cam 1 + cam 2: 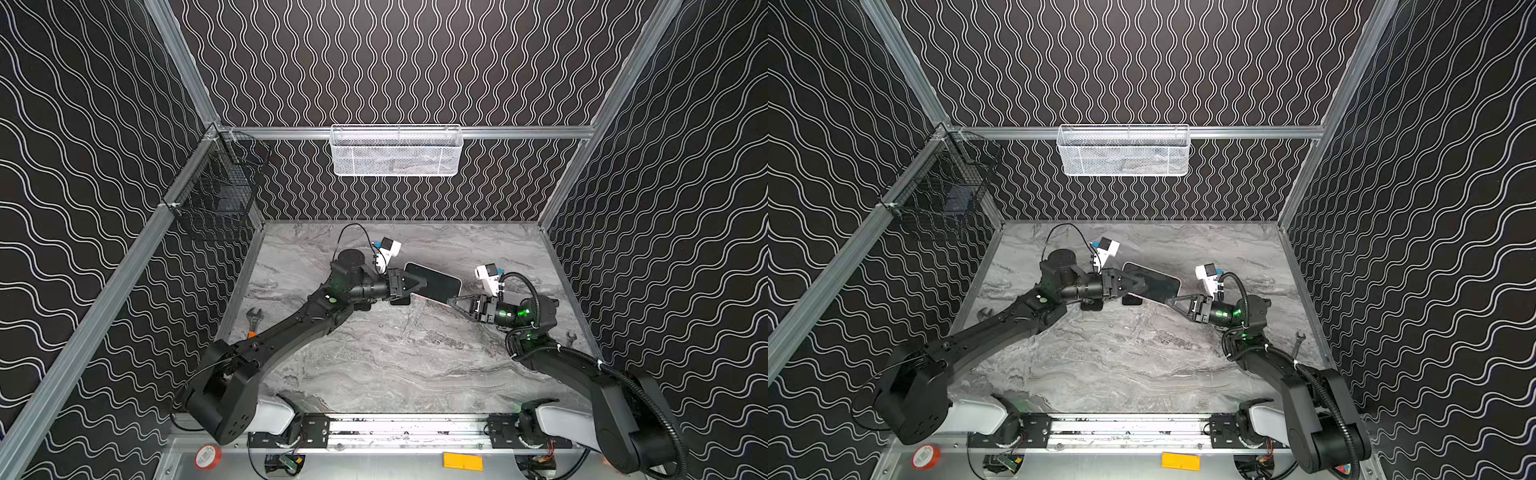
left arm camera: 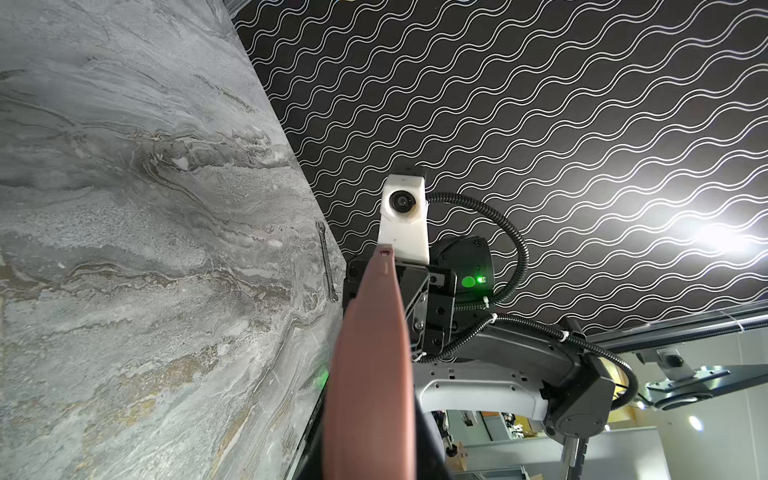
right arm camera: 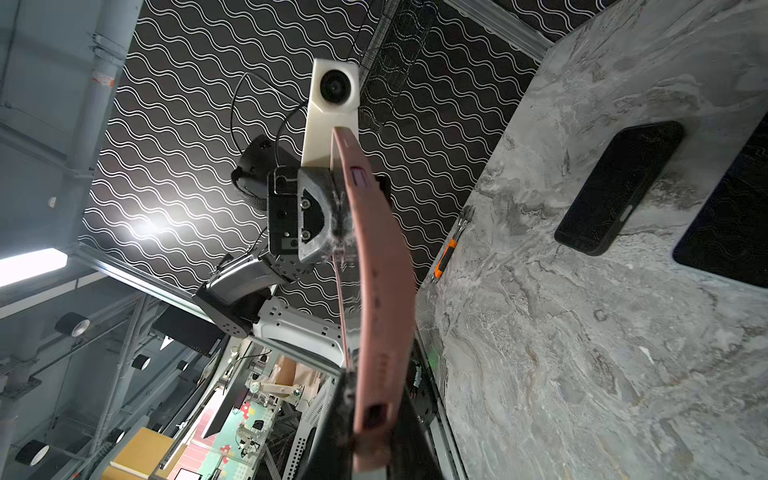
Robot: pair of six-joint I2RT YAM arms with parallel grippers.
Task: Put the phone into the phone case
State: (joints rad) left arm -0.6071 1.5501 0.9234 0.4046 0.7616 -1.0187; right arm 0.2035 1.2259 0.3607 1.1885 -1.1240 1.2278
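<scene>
1. Phone (image 1: 437, 281): held up off the counter (image 1: 395, 374), mid-rear of the workspace. Dark screen faces up, pink rim round it. It spans btwn the two tools in both top views.
2. Left tool (image 1: 417, 284): clenched on the phone's left short end. In the right wrist view one finger (image 3: 316, 216) presses flat vs. the pink edge.
3. Right tool (image 1: 453, 300): clenched on the phone's near right corner. In the left wrist view the pink edge runs straight to it.
4. Phone case (image 3: 619, 187): pink, held up off the counter, round the phone.
5. Orange-handled wrench (image 1: 254, 318): at the counter's left edge. Plain wrench (image 1: 571, 337): at the right edge. Both well apart from the phone.
6. Bkgd: white mesh basket (image 1: 397, 151) hangs on the rear rail, black wire basket (image 1: 216, 187) on the left wall.
</scene>
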